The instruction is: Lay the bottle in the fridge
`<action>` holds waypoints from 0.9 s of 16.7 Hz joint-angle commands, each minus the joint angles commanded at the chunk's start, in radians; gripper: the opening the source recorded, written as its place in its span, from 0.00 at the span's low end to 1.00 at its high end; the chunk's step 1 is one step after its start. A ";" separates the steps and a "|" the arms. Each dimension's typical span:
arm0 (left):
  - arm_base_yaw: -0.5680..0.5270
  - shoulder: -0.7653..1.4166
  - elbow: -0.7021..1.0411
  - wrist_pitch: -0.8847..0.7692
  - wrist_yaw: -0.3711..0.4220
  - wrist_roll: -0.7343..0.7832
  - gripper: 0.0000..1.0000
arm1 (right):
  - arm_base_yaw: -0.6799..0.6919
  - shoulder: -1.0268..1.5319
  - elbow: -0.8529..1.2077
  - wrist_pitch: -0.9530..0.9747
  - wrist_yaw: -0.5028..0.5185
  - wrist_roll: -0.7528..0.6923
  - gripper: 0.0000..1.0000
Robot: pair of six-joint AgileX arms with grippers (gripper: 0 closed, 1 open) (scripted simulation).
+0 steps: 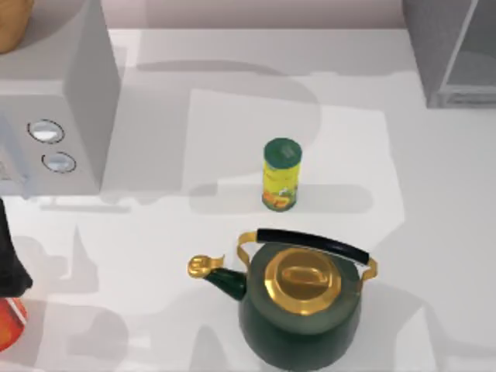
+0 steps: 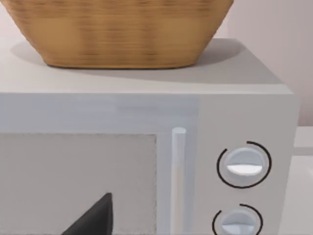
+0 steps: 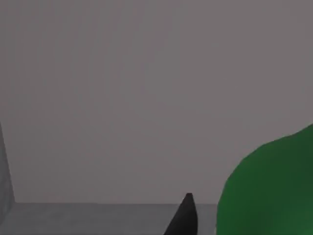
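The right gripper (image 3: 188, 215) shows one dark fingertip, with the green bottle (image 3: 274, 191) close beside it; I cannot tell whether it grips. Beyond them stands the plain grey inside of the fridge (image 3: 146, 98), so placing seems underway; next, lower and release. The left arm (image 1: 9, 256) idles before the microwave (image 2: 234, 98). On the table (image 1: 434, 232) stand a can (image 1: 282, 174) and kettle (image 1: 302, 310).

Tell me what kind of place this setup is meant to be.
Likely a rendered kitchen counter: a white table holding a green kettle with gold lid, a grey box with two round dials like a microwave, and a yellow can.
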 joint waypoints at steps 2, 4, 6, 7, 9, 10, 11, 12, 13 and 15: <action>0.000 0.000 0.000 0.000 0.000 0.000 1.00 | 0.000 0.000 0.000 0.000 0.000 0.000 0.16; 0.000 0.000 0.000 0.000 0.000 0.000 1.00 | 0.000 0.000 0.000 0.000 0.000 0.000 0.31; 0.000 0.000 0.000 0.000 0.000 0.000 1.00 | 0.000 0.000 0.000 0.000 0.000 0.000 0.46; 0.000 0.000 0.000 0.000 0.000 0.000 1.00 | 0.000 0.000 0.000 0.000 0.000 0.000 0.53; 0.000 0.000 0.000 0.000 0.000 0.000 1.00 | 0.000 0.000 0.000 0.000 0.000 0.000 0.68; 0.000 0.000 0.000 0.000 0.000 0.000 1.00 | 0.000 0.000 0.000 0.000 0.000 0.000 0.76; 0.000 0.000 0.000 0.000 0.000 0.000 1.00 | 0.000 0.000 0.000 0.000 0.000 0.000 0.83; 0.000 0.000 0.000 0.000 0.000 0.000 1.00 | 0.000 0.000 0.000 0.000 0.000 0.000 0.91; 0.000 0.000 0.000 0.000 0.000 0.000 1.00 | 0.000 0.000 0.000 0.000 0.000 0.000 0.98; 0.000 0.000 0.000 0.000 0.000 0.000 1.00 | 0.000 0.000 0.000 0.000 0.000 0.000 1.00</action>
